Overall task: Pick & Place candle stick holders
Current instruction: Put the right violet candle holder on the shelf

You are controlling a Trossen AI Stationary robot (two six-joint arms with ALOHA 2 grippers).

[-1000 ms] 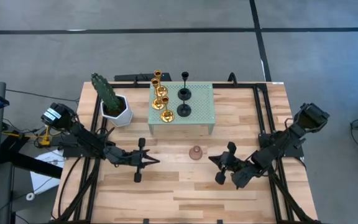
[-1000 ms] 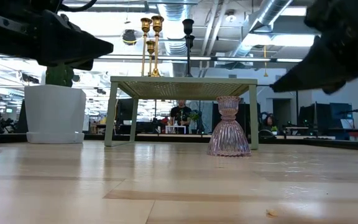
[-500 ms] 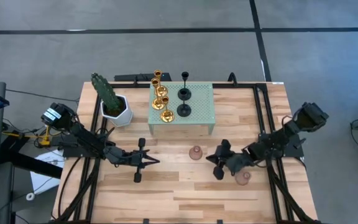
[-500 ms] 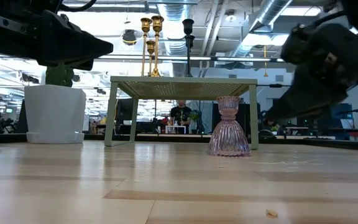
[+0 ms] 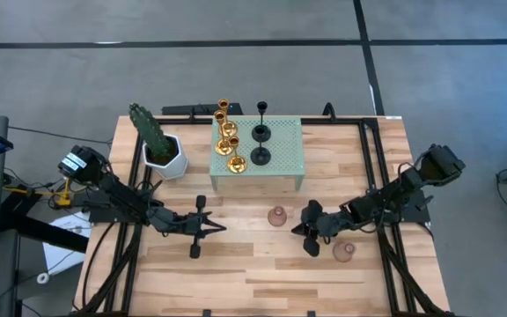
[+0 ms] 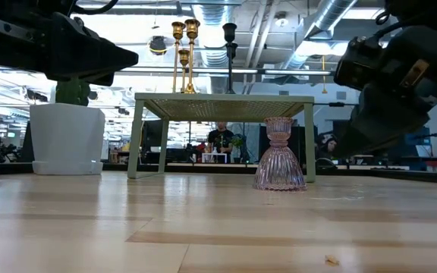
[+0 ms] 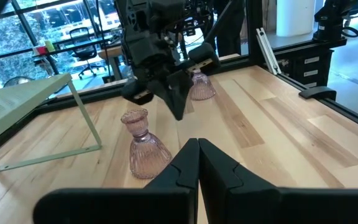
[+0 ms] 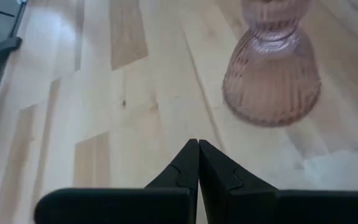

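Three gold candle stick holders [image 5: 227,134] and two black ones [image 5: 260,134] stand on the pale green perforated stand [image 5: 282,150]. One pinkish holder [image 5: 276,216] stands upright on its base on the table in front of the stand. It also shows in the low view [image 6: 279,155] and the right wrist view [image 8: 272,68]. A second pinkish holder [image 5: 343,251] stands near the right arm. My right gripper [image 5: 296,231] is shut and empty, just right of the first pinkish holder. My left gripper [image 5: 221,229] is shut and empty, left of it.
A green cactus in a white pot [image 5: 158,145] stands at the far left beside the stand. Black frame rails [image 5: 372,167] run along both sides of the table. Bare wood lies along the near edge [image 5: 253,282].
My right arm has turned, uncovering the second pinkish holder at the near right. Its gripper has gone slightly down. Both holders stand where they were.
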